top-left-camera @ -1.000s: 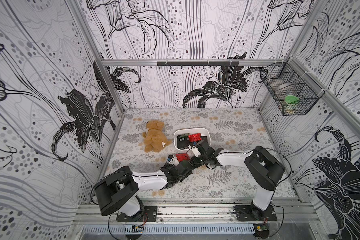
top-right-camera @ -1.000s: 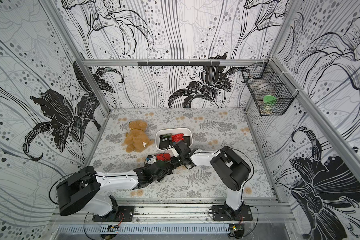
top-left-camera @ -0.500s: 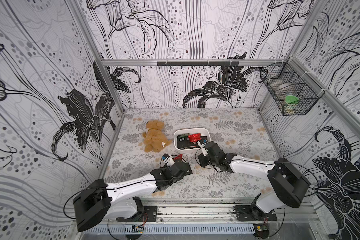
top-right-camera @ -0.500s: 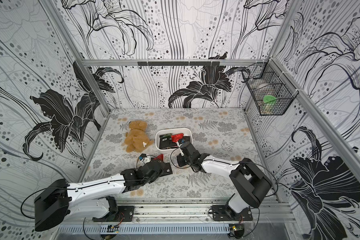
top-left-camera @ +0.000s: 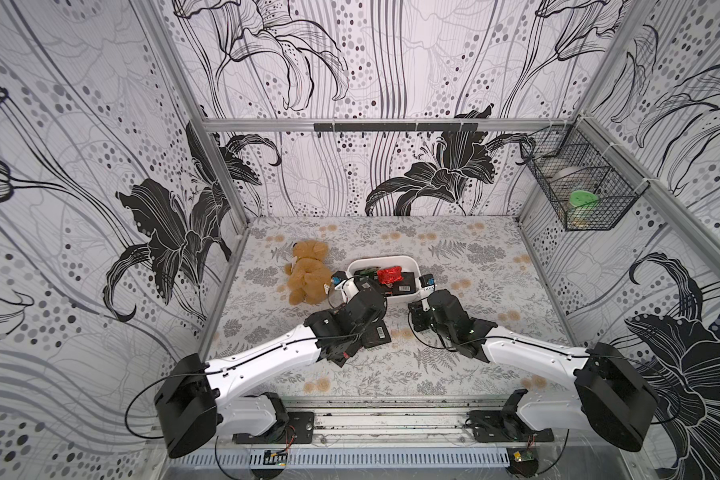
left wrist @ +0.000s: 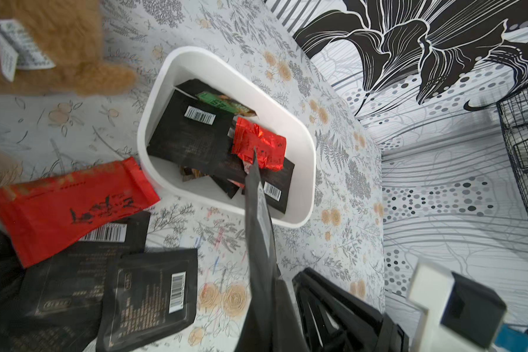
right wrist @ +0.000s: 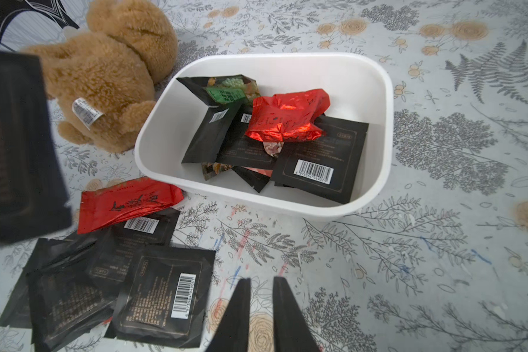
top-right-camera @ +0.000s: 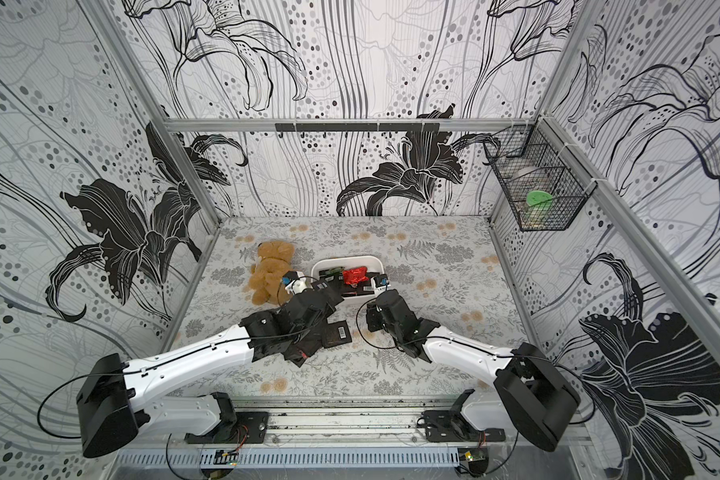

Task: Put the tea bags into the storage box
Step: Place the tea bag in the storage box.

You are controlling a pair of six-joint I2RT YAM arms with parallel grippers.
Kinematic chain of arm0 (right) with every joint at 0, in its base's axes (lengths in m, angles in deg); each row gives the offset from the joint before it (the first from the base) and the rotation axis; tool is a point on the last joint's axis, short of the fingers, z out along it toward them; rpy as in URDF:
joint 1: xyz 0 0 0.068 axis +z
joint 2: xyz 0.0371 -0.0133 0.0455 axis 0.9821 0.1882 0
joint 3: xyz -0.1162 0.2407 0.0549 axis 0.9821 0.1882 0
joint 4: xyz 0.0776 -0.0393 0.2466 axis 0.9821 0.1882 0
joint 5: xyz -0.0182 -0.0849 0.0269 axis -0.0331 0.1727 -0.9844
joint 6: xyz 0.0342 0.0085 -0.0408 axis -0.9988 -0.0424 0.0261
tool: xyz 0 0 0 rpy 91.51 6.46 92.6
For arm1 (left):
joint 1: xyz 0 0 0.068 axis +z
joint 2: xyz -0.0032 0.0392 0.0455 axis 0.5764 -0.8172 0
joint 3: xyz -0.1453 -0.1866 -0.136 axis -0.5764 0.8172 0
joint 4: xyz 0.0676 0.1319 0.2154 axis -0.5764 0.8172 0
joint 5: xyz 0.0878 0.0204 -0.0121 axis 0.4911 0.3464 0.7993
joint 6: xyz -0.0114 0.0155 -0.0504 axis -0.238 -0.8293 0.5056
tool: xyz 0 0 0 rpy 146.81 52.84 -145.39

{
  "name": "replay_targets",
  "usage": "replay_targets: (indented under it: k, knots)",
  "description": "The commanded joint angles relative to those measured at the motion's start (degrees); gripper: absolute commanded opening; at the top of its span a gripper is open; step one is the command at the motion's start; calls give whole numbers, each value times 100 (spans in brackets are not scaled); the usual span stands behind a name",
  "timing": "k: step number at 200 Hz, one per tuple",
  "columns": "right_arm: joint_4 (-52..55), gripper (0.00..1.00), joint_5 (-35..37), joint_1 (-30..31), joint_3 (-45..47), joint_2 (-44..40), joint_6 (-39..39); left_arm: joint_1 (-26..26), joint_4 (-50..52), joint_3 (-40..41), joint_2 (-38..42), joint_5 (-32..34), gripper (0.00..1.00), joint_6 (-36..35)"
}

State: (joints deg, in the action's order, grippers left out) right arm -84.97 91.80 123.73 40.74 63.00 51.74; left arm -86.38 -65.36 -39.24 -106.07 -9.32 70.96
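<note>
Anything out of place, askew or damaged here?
Nothing spilled or damaged. A crumpled red foil tea bag lies askew on the black ones in the storage box, loose black tea bags overlap in a heap outside it, and a teddy bear lies beside the box.

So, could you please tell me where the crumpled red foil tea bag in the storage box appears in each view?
Top view: red foil tea bag near centre, inside the storage box.
Top view: red foil tea bag near centre.
Left wrist: red foil tea bag centre, slightly high.
Right wrist: red foil tea bag upper middle.
Shared landmark: the white storage box, teddy bear beside it.
</note>
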Motion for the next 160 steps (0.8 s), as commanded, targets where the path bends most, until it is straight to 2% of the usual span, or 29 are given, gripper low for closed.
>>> replay_targets:
  k: [1, 61, 101, 160]
  knots:
    - [-202, 22, 144, 30, 79, -93, -62, 302, -448, -376, -472, -403, 0, -483]
    - [-258, 23, -163, 26, 6, 5, 37, 638, -124, -1717, -2060, -447, 0, -697]
    - [-306, 26, -112, 25, 80, -115, 75, 832, -470, -1896, -2583, -644, 2, -662]
    - [-332, 26, -173, 25, 41, -31, 116, 1062, -755, -1919, -2954, -745, 3, -712]
